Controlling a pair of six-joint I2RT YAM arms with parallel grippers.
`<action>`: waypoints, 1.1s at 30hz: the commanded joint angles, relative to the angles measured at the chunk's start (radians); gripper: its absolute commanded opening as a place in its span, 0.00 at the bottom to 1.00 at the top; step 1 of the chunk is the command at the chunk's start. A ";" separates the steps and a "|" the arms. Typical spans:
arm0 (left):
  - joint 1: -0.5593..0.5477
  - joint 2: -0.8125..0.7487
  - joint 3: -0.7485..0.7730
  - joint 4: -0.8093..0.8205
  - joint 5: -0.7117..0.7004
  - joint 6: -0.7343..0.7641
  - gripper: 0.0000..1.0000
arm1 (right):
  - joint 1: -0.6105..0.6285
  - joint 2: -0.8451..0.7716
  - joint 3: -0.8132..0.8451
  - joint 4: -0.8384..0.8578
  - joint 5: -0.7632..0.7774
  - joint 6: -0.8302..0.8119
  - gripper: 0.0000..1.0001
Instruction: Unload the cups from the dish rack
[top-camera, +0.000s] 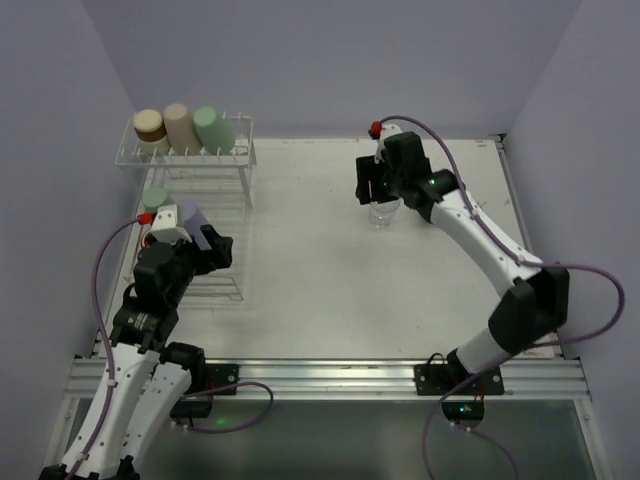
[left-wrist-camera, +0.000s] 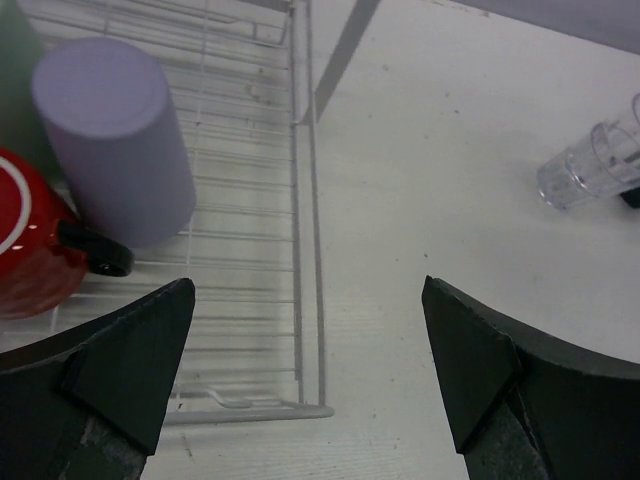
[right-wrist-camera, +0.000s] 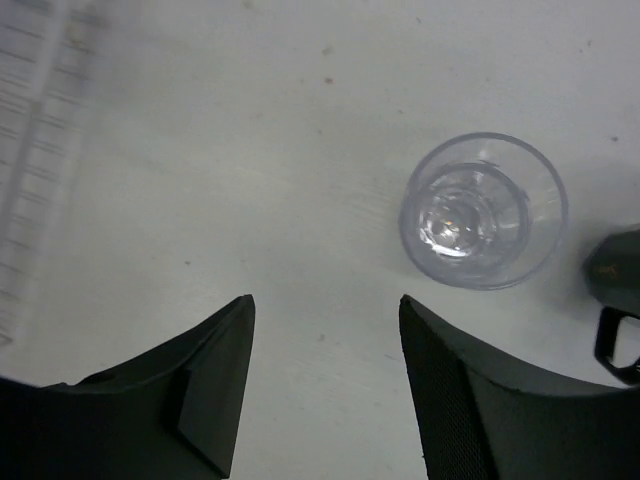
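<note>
Clear glass cup (right-wrist-camera: 484, 210) upright on the table (top-camera: 320, 300), well right of the dish rack (top-camera: 225, 195). Just near of it, right hand (right-wrist-camera: 325, 330) parted, holding nothing. In the rack: purple cup (left-wrist-camera: 115, 135), red cup (left-wrist-camera: 25, 240), three more cups (top-camera: 180, 126) on the far shelf. Left hand (left-wrist-camera: 310, 320) wide open, empty, over the rack's near end.

Reads as a robotics lab test cell, closed in by plain lavender walls (top-camera: 330, 60) around a white table (top-camera: 320, 290). Fitted with a left arm (top-camera: 150, 290) and a right arm (top-camera: 480, 240) bolted to an aluminium rail (top-camera: 330, 378) at the near edge, purple cables (top-camera: 98, 280) looping off them. Stocked with a white wire dish rack (top-camera: 243, 170) and plain cups (top-camera: 180, 125).
</note>
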 joint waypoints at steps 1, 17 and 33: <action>0.008 -0.003 0.059 -0.058 -0.227 -0.061 1.00 | 0.082 -0.233 -0.221 0.294 -0.105 0.097 0.63; 0.010 0.391 0.190 0.091 -0.491 -0.087 1.00 | 0.176 -0.559 -0.663 0.568 -0.208 0.198 0.63; 0.082 0.641 0.183 0.370 -0.526 0.023 1.00 | 0.176 -0.548 -0.676 0.585 -0.260 0.204 0.62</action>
